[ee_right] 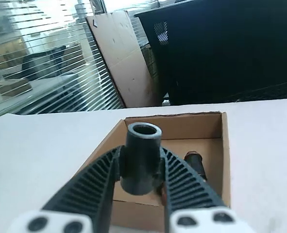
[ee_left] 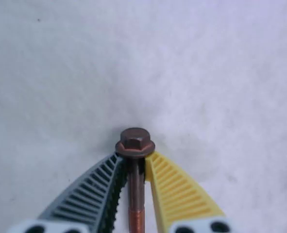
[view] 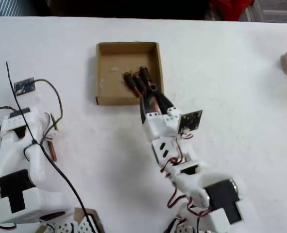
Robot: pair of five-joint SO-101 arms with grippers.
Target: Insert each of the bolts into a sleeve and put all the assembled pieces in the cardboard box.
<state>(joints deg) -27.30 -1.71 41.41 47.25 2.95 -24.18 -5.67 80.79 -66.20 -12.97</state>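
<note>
My left tool (ee_left: 134,158) clamps the copper-brown hex-head bolt (ee_left: 135,145) over the white worktop (ee_left: 221,73). My right tool (ee_right: 141,151) holds the black tube sleeve (ee_right: 142,170) at the brown cardboard box's (ee_right: 216,121) near edge. The risk, I think — the thin bolt swivels in the grip and misses the bore.

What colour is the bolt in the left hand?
The bolt is coppery brown; left wrist view shows it best.
</note>
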